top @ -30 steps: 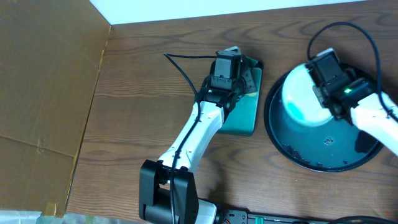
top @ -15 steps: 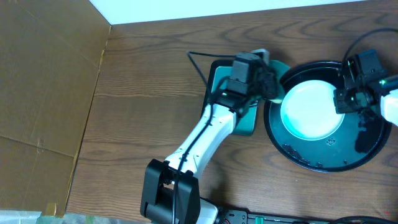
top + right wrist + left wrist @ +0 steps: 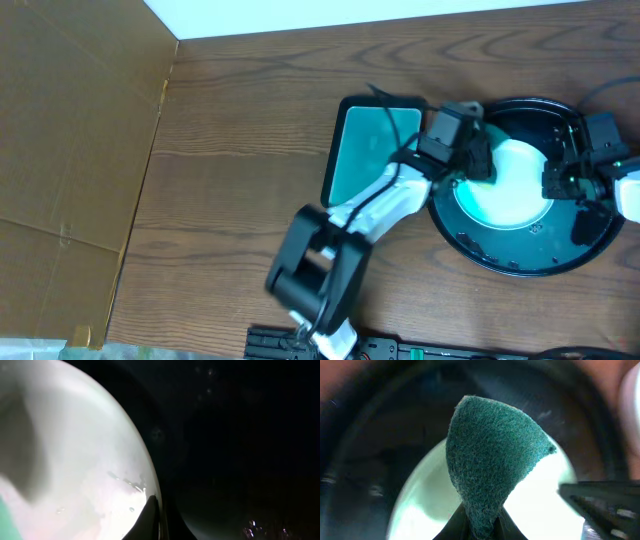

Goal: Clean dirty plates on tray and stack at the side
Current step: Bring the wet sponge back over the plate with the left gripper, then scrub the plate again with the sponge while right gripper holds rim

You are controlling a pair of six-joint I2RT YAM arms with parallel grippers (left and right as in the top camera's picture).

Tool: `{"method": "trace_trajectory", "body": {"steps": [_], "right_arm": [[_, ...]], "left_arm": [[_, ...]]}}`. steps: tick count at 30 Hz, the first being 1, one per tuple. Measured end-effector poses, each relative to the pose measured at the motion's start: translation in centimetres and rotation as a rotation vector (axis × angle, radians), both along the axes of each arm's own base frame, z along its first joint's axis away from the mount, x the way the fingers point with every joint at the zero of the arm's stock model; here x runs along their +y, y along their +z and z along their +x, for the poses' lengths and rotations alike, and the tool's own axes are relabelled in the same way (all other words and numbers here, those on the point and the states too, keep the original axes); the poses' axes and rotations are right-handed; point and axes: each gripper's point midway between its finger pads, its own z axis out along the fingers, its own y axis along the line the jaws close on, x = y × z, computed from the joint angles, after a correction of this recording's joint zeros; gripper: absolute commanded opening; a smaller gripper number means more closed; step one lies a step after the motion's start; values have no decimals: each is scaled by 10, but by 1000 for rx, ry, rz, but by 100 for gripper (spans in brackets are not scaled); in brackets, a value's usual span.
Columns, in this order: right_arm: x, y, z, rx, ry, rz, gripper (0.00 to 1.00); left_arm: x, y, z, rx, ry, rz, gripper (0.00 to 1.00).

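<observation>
Wooden table (image 3: 230, 150), black tray (image 3: 520, 262), white plate (image 3: 515, 185) beneath left fingers' (image 3: 454, 526) green sponge (image 3: 492, 455).

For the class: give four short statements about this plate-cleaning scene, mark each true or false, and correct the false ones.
1. The left gripper pinches a green scouring pad. True.
2. In the overhead view, the rectangular teal dish lies to the right of the round black tray. False: it lies to the tray's left.
3. A white plate lies inside the tray. True.
4. The right gripper hangs wide open over bare table. False: it is shut on the plate's rim, inside the tray.
</observation>
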Motion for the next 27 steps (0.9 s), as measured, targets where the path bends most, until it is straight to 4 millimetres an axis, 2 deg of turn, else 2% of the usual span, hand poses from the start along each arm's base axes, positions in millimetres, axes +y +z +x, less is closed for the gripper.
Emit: {"method": "trace_trajectory", "body": {"steps": [3, 5, 18, 27], "right_arm": [[-1, 0, 0, 8, -23, 12, 1], [-1, 0, 0, 9, -28, 15, 1], [1, 0, -2, 19, -36, 32, 1], [3, 0, -3, 25, -38, 43, 1]], "left_arm": [[-3, -24, -4, 53, 13, 13, 7], [-2, -30, -5, 68, 24, 18, 7], [27, -31, 17, -84, 59, 224, 7], [28, -23, 37, -175, 78, 221, 7]]}}
